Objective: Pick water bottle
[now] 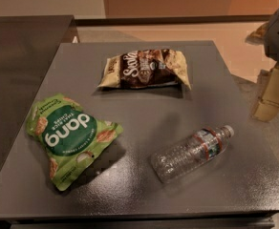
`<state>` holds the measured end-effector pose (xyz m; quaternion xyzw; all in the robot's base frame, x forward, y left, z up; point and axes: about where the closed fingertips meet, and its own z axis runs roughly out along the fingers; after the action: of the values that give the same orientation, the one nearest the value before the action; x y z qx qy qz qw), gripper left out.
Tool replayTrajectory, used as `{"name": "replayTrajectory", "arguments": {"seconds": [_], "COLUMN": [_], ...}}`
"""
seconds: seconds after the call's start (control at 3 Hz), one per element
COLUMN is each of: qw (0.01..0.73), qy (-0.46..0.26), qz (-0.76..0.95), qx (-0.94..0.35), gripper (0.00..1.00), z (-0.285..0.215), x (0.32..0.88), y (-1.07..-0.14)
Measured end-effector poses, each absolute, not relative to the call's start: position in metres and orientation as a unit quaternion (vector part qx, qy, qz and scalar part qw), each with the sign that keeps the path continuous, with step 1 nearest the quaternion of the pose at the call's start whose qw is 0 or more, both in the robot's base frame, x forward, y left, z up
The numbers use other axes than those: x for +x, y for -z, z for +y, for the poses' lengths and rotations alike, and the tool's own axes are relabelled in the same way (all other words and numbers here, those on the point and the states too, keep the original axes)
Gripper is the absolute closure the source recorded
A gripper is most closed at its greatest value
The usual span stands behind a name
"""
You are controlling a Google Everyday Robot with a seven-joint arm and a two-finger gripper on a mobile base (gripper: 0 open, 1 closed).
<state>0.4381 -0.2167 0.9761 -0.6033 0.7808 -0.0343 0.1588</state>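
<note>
The water bottle (193, 147) is small, clear and ribbed, with a white cap and a label band edged red-orange. It lies on its side on the front right part of the grey table (144, 104), with the cap pointing to the upper right. My gripper (273, 94) hangs at the right edge of the camera view, beyond the table's right edge. It is above and to the right of the bottle, apart from it and holding nothing.
A green "dang" chip bag (68, 135) lies at the front left of the table. A brown and cream snack bag (146, 68) lies at the back middle. A darker counter (20, 51) adjoins the table on the left. The floor shows on the right.
</note>
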Motion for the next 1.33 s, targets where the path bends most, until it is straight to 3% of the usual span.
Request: {"name": "replayTrajectory", "arguments": {"seconds": [1.33], "qw": [0.122], "qy": [0.029], "qz": [0.703], "qx": [-0.700], "gripper": [0.00], "z": [-0.172], "x": [0.416], "y": [-0.912]}}
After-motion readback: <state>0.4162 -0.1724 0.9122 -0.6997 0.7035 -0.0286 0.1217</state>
